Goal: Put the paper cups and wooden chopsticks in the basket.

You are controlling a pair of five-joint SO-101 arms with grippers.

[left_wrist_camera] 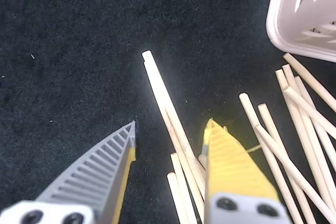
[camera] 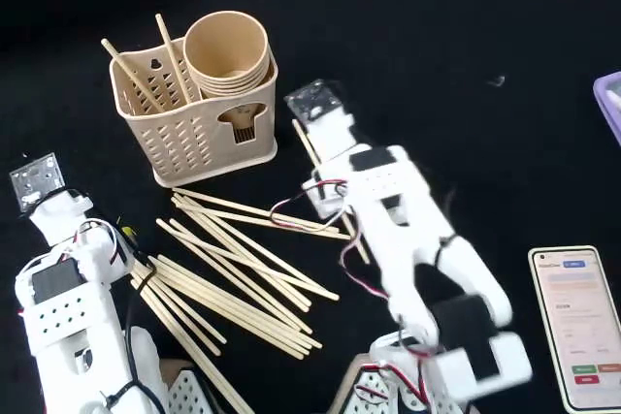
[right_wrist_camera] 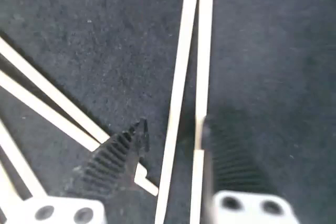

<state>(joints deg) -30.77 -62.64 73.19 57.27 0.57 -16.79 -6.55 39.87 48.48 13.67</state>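
— Left gripper (left_wrist_camera: 172, 124)?
— Hangs spread wide over several loose chopsticks (left_wrist_camera: 161, 90), clasping nothing.
— Basket (camera: 194, 138)?
— Stands behind the pile; holds the stacked paper cups (camera: 226, 46) and two leaning chopsticks (camera: 170, 46).
— Other chopsticks (camera: 233, 302)?
— Lie scattered on the black table (camera: 466, 94), in front of the basket.
— Right gripper (right_wrist_camera: 173, 124)?
— Straddles a pair of sticks (right_wrist_camera: 179, 77), released as well.
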